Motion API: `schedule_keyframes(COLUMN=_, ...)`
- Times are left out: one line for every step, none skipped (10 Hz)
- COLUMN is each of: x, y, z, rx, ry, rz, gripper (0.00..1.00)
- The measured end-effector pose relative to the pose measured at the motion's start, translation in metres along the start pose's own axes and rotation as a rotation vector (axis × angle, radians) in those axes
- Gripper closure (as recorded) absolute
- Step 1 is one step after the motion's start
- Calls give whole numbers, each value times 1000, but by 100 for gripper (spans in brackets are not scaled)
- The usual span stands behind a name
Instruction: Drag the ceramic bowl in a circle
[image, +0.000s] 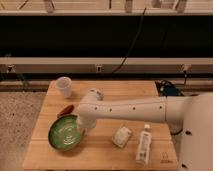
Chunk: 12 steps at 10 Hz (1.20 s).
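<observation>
Hand (82, 131) sits at the ceramic bowl's (64, 134) right rim; we cannot tell its grip, arm (130, 109) hides it. Bowl lies near the bench (100, 155) front-left edge. Beyond: red item (65, 110), partly hidden; white cup (64, 86).

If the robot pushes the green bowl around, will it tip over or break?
Probably not tip: the green bowl is wide and shallow, though now held tilted. Its glossy glaze suggests hard ceramic, so likely stiff, slippery and breakable if dropped. The pincer is at its right rim.
</observation>
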Motion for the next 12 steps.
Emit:
schedule_keyframes(x=4, y=-1, z=-2, rx=5, ry=1, rz=7, gripper=98)
schedule_keyframes(x=8, y=-1, z=-3, rx=8, ry=1, rz=10, gripper=98)
schedule_keyframes(x=9, y=0, z=-3, rx=9, ry=1, rz=12, gripper=98)
schedule_keyframes(x=7, y=2, z=-2, rx=8, ry=2, rz=13, gripper=98)
schedule_keyframes(x=6, y=3, z=-3, rx=12, ry=4, rz=23, gripper=98)
schedule_keyframes(x=9, y=5, z=-4, rx=17, ry=7, rz=37, gripper=98)
schedule_keyframes(x=13, y=7, z=-5, rx=20, ry=9, rz=47, gripper=98)
schedule_keyframes(x=18, y=7, z=-5, rx=24, ry=10, rz=56, gripper=98)
schedule_keyframes(x=16, y=9, z=-5, rx=24, ry=8, rz=57, gripper=98)
schedule_keyframes(x=13, y=11, z=-5, rx=26, ry=8, rz=61, gripper=98)
schedule_keyframes(x=8, y=15, z=-6, rx=29, ry=7, rz=69, gripper=98)
schedule_keyframes(x=3, y=21, z=-8, rx=31, ry=7, rz=75, gripper=98)
